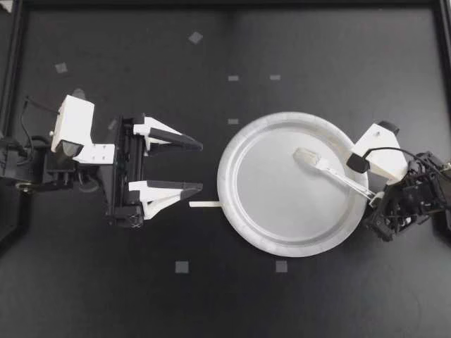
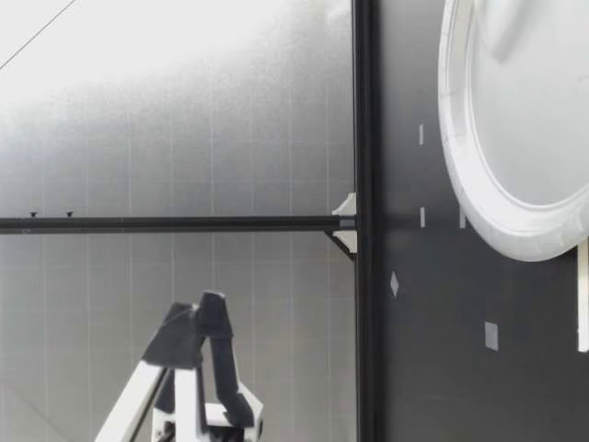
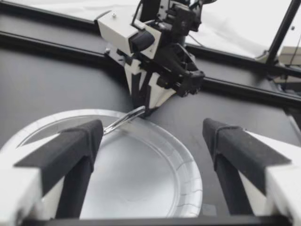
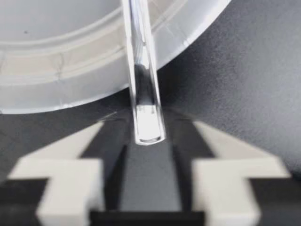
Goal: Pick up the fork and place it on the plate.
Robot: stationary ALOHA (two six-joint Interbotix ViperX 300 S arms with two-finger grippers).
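Clear plastic fork point(image 1: 331, 169) lies on the plate point(image 1: 229, 176), tines toward the plate's middle. Its handle runs out over the rim on my right arm's side.

The handle end sits at the right gripper point(image 1: 371, 199), which hangs just off that rim. Right wrist view: handle of fork point(image 4: 141, 70) comes off the plate point(image 4: 56, 56) and ends between the fingers point(image 4: 113, 141) of the right gripper point(image 4: 148, 120). The fingers are slightly spread, with a thin gap showing on each side of the handle, so not pinching it.

Left wrist view: fork point(image 3: 124, 120) slants up from inside the plate point(image 3: 141, 188) to the tip of the right gripper point(image 3: 143, 110) at the far rim.

Plate is flat on the dark desk point(image 1: 317, 56), right of centre. A short white strip point(image 1: 204, 204) lies on the desk, touching or just beside the plate's rim on the left arm's side.

Left gripper point(image 1: 201, 166) is near that side of the plate, apart from it, pointing at it. Its fingers are spread wide and hold nothing. In the left wrist view the left gripper point(image 3: 153, 129) frames the plate between its two black pads point(image 3: 80, 146).

Small grey tape squares point(image 1: 182, 266) are scattered on the desk.

Low view: plate point(image 2: 515, 138) is near the camera, the white strip point(image 2: 583, 295) beside its rim. A gripper point(image 2: 198, 322) with dark fingertips is above the desk. I cannot tell from that view which one it is.
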